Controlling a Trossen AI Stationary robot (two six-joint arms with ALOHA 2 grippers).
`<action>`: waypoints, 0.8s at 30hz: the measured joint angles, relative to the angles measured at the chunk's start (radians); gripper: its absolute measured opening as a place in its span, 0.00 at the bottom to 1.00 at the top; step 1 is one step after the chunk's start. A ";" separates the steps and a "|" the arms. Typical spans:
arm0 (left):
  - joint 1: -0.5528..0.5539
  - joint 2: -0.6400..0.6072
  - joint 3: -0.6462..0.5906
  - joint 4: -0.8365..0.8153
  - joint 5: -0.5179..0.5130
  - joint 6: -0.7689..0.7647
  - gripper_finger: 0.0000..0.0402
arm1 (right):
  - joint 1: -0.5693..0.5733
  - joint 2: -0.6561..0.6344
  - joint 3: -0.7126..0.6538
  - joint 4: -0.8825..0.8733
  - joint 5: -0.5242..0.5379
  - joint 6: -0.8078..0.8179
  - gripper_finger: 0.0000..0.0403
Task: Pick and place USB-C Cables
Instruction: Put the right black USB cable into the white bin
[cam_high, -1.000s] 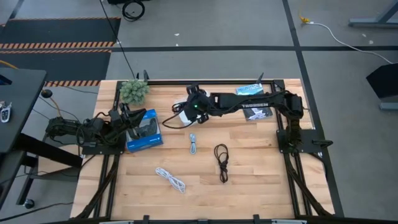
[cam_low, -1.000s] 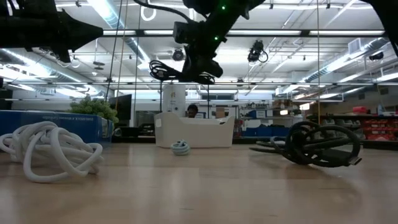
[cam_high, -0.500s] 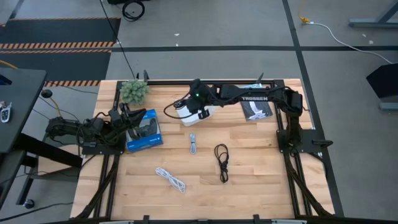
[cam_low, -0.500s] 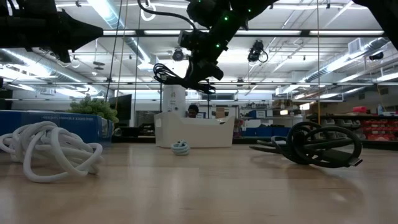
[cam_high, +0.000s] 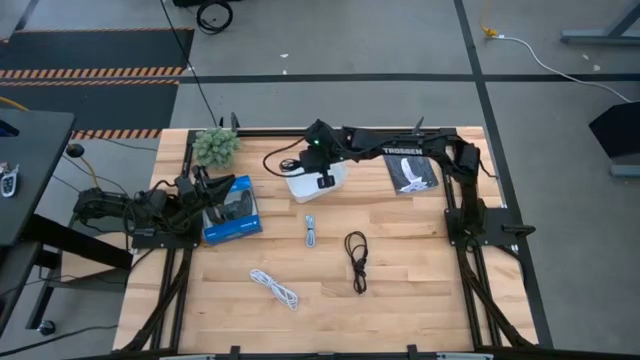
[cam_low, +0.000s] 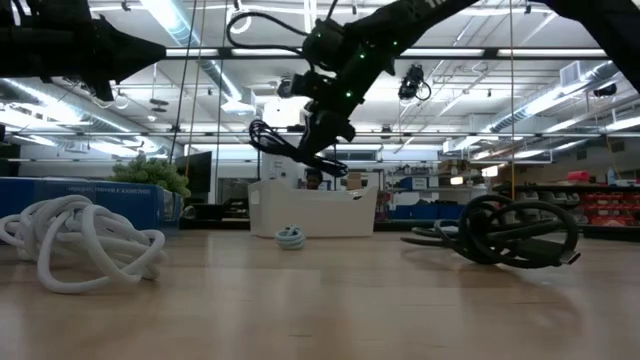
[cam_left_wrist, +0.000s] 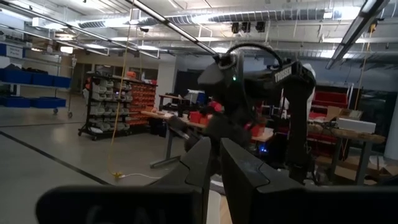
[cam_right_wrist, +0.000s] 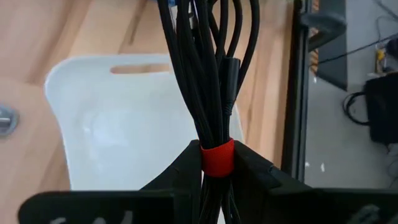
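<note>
The black cable with the red band (cam_right_wrist: 217, 158) is a bundle of thin strands folded back on themselves, and it hangs in the air above the white tray (cam_right_wrist: 124, 130) at the far middle of the counter (cam_high: 400, 270), pinched right at that red band by the right gripper (cam_right_wrist: 217, 163), whose fingers (cam_right_wrist: 186, 171) are closed nearly together on it. It looks light and limp: in the low view its loops (cam_low: 285, 140) droop and splay sideways from the grip, so it will likely swing and spread when let go, and the band is the sensible hold because it gathers all the strands into one firm waist. The smooth jacket may slip if pinched elsewhere, and the loose loops could catch the tray's rim, so a release from directly above the tray's hollow seems best. Three other cords lie on the counter nearer the front: the pale blue-grey cable (cam_high: 311, 231) just in front of the tray, the black cable (cam_high: 356, 259) beside it, and the white cable (cam_high: 275, 288) further forward; each is a soft coil best taken across its bunched middle. The left gripper (cam_high: 200, 195) waits at the left edge by the blue box (cam_high: 232, 210), and its fingers (cam_left_wrist: 205, 168) look close together with nothing between them.
</note>
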 joint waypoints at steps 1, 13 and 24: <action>0.000 0.000 0.000 -0.007 0.001 0.000 0.11 | 0.000 0.004 0.001 0.018 -0.002 0.000 0.18; 0.000 0.000 0.000 -0.022 0.000 0.000 0.11 | 0.002 0.072 0.001 -0.043 0.083 -0.010 0.18; 0.000 0.000 0.000 -0.024 0.001 0.000 0.11 | 0.000 0.084 0.001 -0.057 0.090 -0.045 0.18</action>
